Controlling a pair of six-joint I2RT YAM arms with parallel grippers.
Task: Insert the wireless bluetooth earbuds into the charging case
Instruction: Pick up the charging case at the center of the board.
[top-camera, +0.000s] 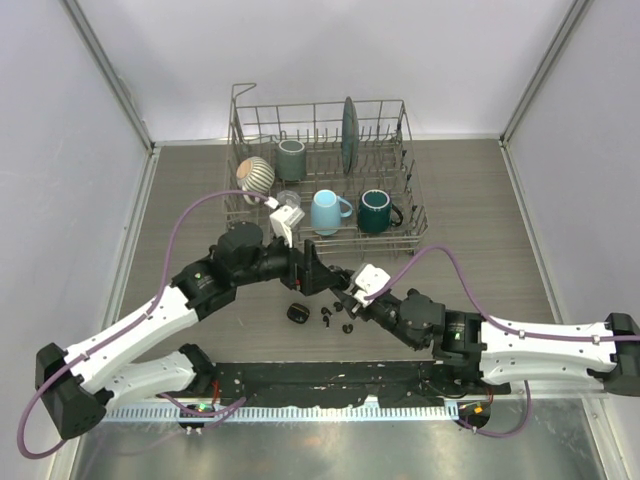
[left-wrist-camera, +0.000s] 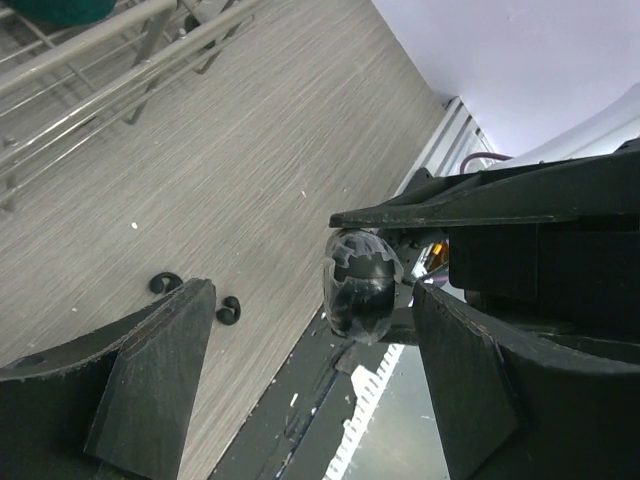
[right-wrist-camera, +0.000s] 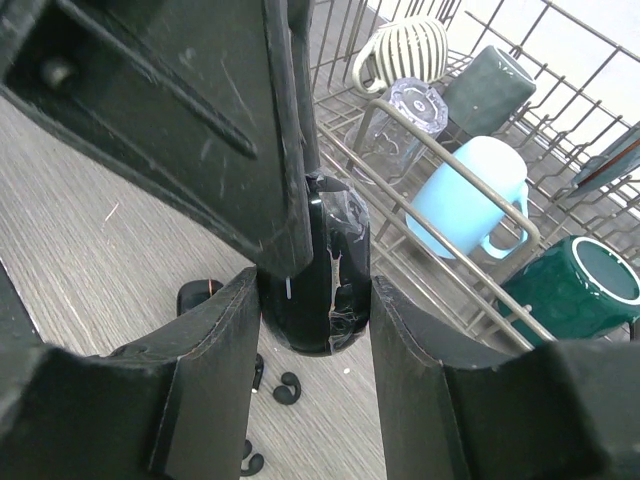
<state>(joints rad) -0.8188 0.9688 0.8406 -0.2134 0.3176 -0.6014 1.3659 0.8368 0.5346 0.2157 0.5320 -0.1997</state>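
Clamped in the right gripper (right-wrist-camera: 316, 305): a glossy black oval charging case (right-wrist-camera: 338, 250), ragged clear film across its shell, long axis upright in the wrist view, crosswise to the squeeze. Flanking it, the left gripper (left-wrist-camera: 312, 300), fingers spread apart, case between them. Below both, on the table (right-wrist-camera: 60, 250): tiny black wireless bluetooth earbuds (right-wrist-camera: 287, 388), stem direction too small to read, near a second black case (right-wrist-camera: 198, 296).

No legible text, labels or numbers, none anywhere
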